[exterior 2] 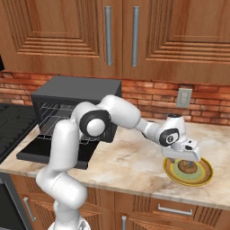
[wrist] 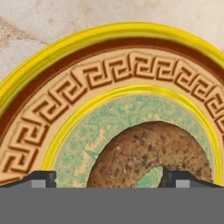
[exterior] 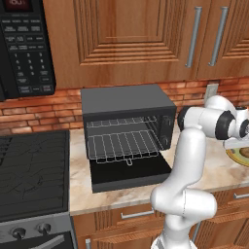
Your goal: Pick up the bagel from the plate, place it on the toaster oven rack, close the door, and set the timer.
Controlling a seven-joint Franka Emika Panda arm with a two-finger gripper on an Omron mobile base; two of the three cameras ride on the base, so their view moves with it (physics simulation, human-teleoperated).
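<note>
The brown bagel [wrist: 148,153] lies in the pale green middle of the yellow plate [wrist: 87,43], on the counter right of the oven. My gripper [wrist: 109,179] hangs open just above it; one dark fingertip [wrist: 41,177] stands to the bagel's left and the other by its hole. From the right base view the hand [exterior 2: 184,158] hovers over the bagel [exterior 2: 187,167] and plate [exterior 2: 203,177]. The toaster oven rack [exterior: 124,143] sits bare inside the dark grey oven. The black door [exterior: 129,176] lies folded down flat on the counter.
The toaster oven [exterior: 126,103] stands against a brick backsplash under wooden cabinets [exterior: 131,39]. A black stove [exterior: 31,170] is to its left and a microwave [exterior: 24,48] hangs above that. A wall outlet [exterior 2: 183,97] is behind the plate. Marble counter [exterior 2: 134,166] lies between oven and plate.
</note>
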